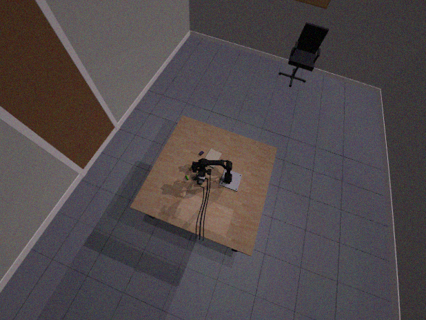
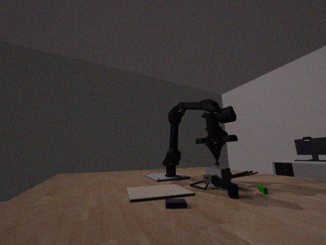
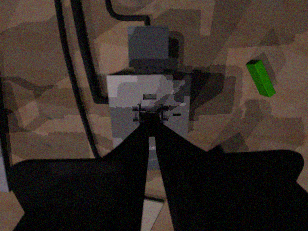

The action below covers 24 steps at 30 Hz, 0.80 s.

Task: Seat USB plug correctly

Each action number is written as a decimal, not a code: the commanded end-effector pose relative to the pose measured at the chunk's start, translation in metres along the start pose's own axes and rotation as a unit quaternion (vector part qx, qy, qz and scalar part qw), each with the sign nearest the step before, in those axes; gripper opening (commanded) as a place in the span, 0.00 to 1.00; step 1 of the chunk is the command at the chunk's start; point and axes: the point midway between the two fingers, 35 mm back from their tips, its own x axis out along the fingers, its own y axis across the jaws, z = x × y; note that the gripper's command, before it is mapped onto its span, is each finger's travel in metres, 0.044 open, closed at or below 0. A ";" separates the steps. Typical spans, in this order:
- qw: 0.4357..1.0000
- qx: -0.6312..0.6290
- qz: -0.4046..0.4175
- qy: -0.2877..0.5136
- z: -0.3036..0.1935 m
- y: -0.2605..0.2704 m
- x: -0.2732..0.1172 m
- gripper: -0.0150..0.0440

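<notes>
The power cube (image 2: 214, 172) (image 3: 122, 116) stands on the table, pale on top, with a grey plug block (image 3: 148, 44) on one side. Its top shows a small slot (image 3: 149, 97) just beyond the fingertips in the wrist view. My gripper (image 2: 217, 161) (image 3: 151, 128) points straight down over the cube's top, its fingers nearly together and shut on the small USB plug. The plug is dark and mostly hidden by the fingertips, right at or just above the top face. I cannot tell how deep it sits or which way round it is.
A green block (image 2: 262, 189) (image 3: 261, 79) lies beside the cube. A dark blue block (image 2: 233, 190) stands near it. A purple block (image 2: 175, 203) and a pale flat board (image 2: 161, 192) lie in front. Black cables (image 1: 200, 221) (image 3: 82, 49) run from the cube over the table edge.
</notes>
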 end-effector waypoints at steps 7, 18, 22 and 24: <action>1.000 -0.002 -0.001 -0.002 0.000 0.000 0.001 0.25; 1.000 -0.002 -0.001 -0.002 0.000 0.000 0.003 0.25; 1.000 -0.002 -0.001 -0.002 0.000 0.000 0.003 0.25; 1.000 -0.002 -0.001 -0.002 0.000 0.000 0.003 0.25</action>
